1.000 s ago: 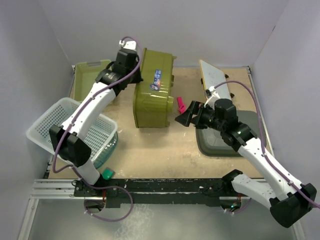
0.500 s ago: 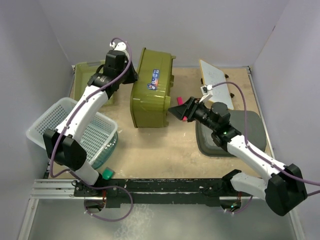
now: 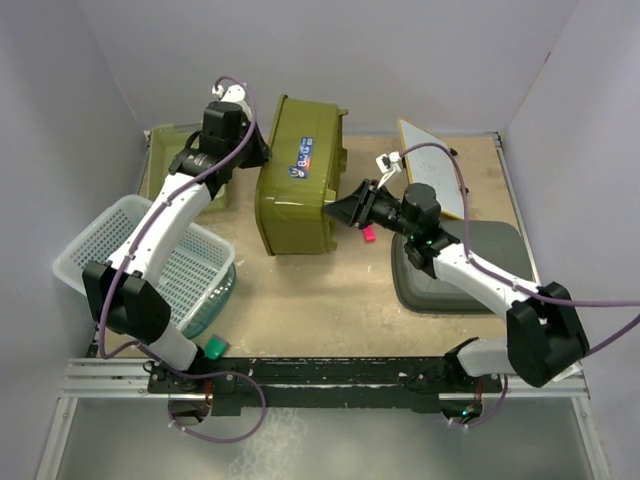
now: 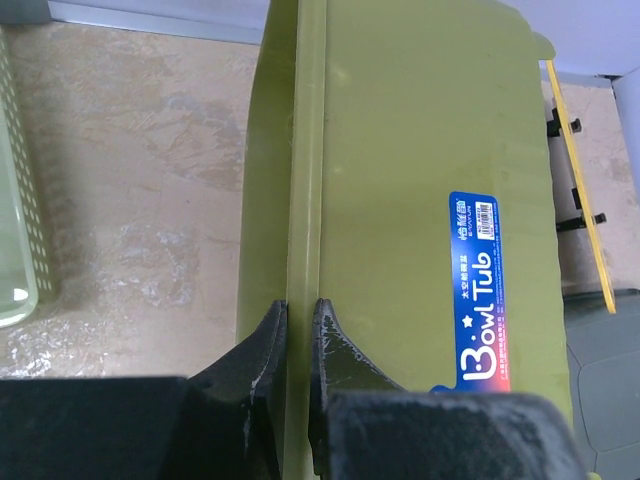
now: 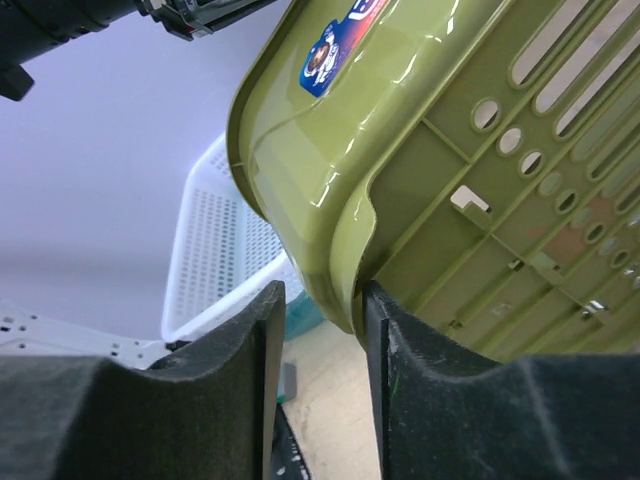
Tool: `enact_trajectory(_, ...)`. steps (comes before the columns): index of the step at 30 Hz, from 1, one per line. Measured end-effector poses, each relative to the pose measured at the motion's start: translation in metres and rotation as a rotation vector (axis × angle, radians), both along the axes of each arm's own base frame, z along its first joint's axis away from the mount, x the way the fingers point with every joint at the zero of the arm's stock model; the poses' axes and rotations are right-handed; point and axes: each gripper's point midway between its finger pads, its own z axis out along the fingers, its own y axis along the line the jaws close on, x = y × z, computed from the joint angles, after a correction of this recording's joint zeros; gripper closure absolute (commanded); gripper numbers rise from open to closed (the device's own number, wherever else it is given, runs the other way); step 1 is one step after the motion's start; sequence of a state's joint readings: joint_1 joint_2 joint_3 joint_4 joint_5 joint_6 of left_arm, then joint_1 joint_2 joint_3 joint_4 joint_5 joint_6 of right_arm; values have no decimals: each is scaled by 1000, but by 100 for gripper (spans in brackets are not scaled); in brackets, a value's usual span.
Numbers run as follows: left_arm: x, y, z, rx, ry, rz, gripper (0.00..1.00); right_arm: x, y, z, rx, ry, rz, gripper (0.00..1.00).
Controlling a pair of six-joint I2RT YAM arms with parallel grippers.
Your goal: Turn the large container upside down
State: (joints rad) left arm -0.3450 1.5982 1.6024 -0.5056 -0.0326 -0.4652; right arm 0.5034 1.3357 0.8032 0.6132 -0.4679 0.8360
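The large container (image 3: 300, 190), an olive-green tub with a blue label, is tipped on its side at the back middle of the table. My left gripper (image 3: 262, 155) is shut on its rim (image 4: 305, 150), with the two fingers pinching the thin lip in the left wrist view (image 4: 298, 305). My right gripper (image 3: 340, 213) reaches in from the right and straddles a lower corner of the container (image 5: 450, 150). The jaws (image 5: 323, 290) stand partly open. The right finger touches the ribbed underside, and a gap shows at the left finger.
A white mesh basket (image 3: 150, 255) stands at the left over something teal (image 3: 218, 290). A green tray (image 3: 180, 150) lies behind it. A pink item (image 3: 368, 234), a dark grey tray (image 3: 470, 270) and a pale board (image 3: 430, 160) are at the right. A small green block (image 3: 216, 347) sits near the rail.
My right gripper moved left onto the container's corner and its jaws narrowed around it. My left arm shifted left, tilting the held container a little further.
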Motion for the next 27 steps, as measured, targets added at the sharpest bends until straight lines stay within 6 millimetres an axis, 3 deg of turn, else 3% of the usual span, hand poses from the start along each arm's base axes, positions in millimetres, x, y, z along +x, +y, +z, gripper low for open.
enact_trajectory(4, 1, 5, -1, 4, -7, 8, 100, 1, 9, -3, 3, 19, 37, 100)
enact_trajectory(10, 2, 10, -5, 9, -16, 12, 100, 0, 17, -1, -33, 39, 61, 100)
enact_trajectory(16, -3, 25, -18, 18, -4, 49, 100, 3, 28, 28, -205, 5, 6, 100)
enact_trajectory(18, -8, 27, -35, 28, 30, 52, 100, -1, 31, 38, -254, -10, -6, 100)
enact_trajectory(23, -44, 19, -112, 56, 263, 2, 100, -8, 42, 44, -355, -27, -32, 100)
enact_trajectory(27, -58, 18, -135, 67, 347, -10, 100, -10, 52, 27, -420, -8, -29, 100)
